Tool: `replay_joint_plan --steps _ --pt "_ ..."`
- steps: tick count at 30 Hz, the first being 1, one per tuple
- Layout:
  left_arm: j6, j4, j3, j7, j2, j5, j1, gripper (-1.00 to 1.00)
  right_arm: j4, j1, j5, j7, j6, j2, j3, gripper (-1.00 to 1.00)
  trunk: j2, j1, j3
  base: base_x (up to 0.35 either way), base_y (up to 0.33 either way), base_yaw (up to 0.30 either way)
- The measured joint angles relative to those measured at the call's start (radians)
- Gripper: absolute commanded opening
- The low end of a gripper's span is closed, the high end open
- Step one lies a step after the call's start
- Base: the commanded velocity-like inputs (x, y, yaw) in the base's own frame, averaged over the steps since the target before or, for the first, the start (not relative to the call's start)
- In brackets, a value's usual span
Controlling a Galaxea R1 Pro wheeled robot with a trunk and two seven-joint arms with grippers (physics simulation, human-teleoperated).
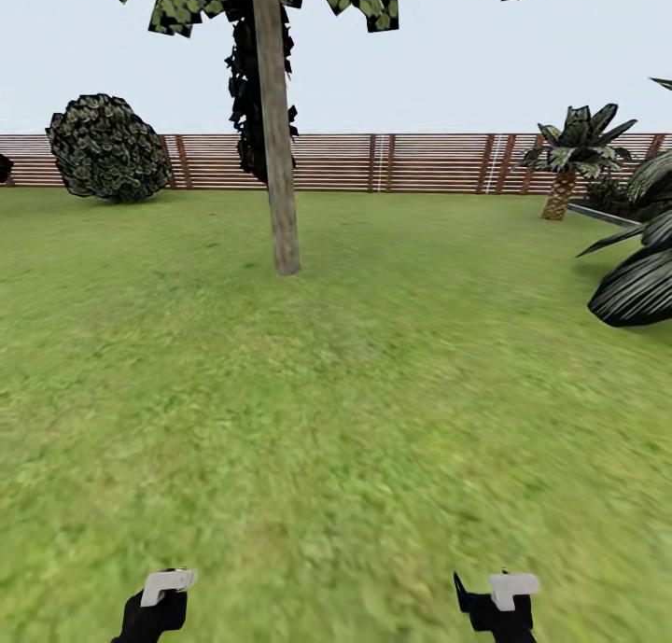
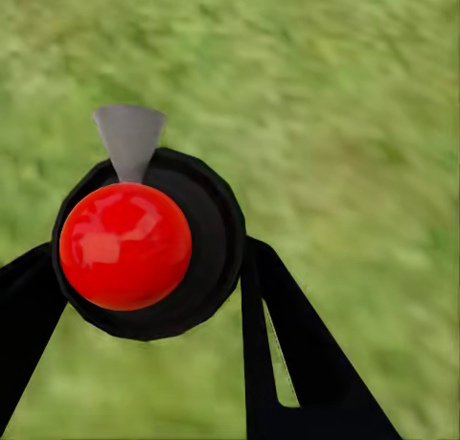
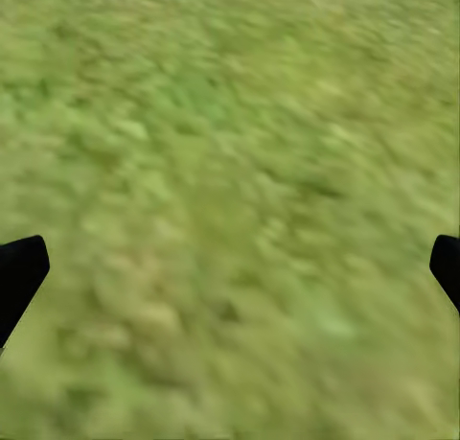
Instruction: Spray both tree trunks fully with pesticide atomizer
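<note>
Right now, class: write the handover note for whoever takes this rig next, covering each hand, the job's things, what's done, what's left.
Left hand: shut on the pesticide atomizer, red top facing the wrist camera.
Right hand: open, nothing in it, over grass.
Tree trunk: ahead across the lawn, left of centre, well out of reach.
Done: atomizer picked up.
Left: drive closer, spray this trunk, then find and spray the second tree.

- The tree (image 1: 276, 148) has its crown cut off by the head view's top edge.
- The atomizer (image 2: 144, 243) shows end-on from the left wrist: its red top hides the body and label.
- Right fingertips (image 3: 19, 272) are clipped at the picture's sides.
- Grass (image 3: 230, 172) is blurred.
</note>
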Motion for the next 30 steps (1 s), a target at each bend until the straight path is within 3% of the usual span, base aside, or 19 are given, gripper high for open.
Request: replay_joint_plan --steps 10,30 --pt "0.000 0.000 0.000 0.000 0.000 0.000 0.000 -1.00 0.000 0.000 0.000 0.000 0.000 0.000 0.000 1.00 0.000 0.000 0.000 0.339 0.000 0.020" --pt "0.000 0.000 0.000 0.000 0.000 0.000 0.000 -1.00 0.000 0.000 0.000 0.000 0.000 0.000 0.000 1.00 0.000 0.000 0.000 0.339 0.000 0.234"
